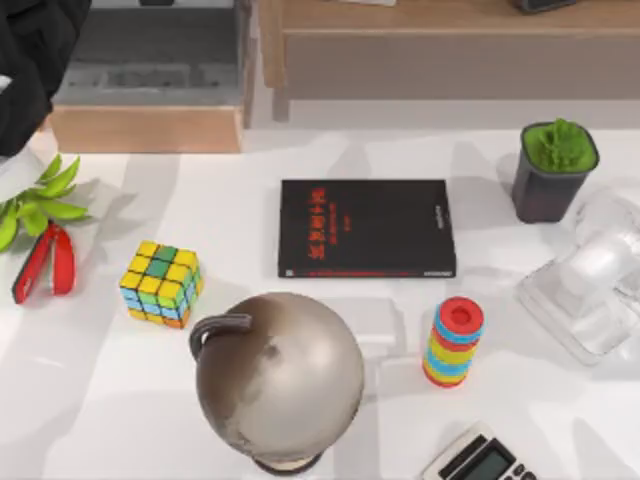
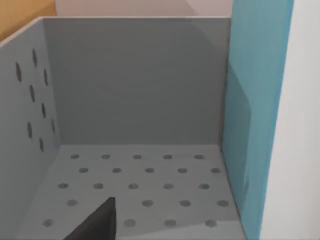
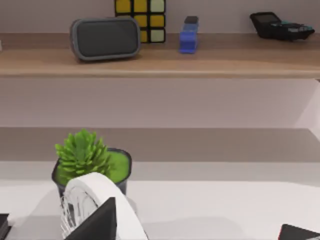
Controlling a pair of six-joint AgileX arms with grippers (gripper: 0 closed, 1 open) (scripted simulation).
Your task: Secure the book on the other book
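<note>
Teal book [image 2: 257, 115] stands, seemingly, in grey bin [image 2: 135, 90]; black book [image 1: 366, 228] flat

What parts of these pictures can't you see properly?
- Teal-blue covered book, left wrist view: its far end and lower part are cut off by the picture's edges, standing against the grey perforated bin.
- Flat black book with red lettering, top view: the lettering is too small to read.
- Grey calculator, top view: cut off by the bottom edge.
</note>
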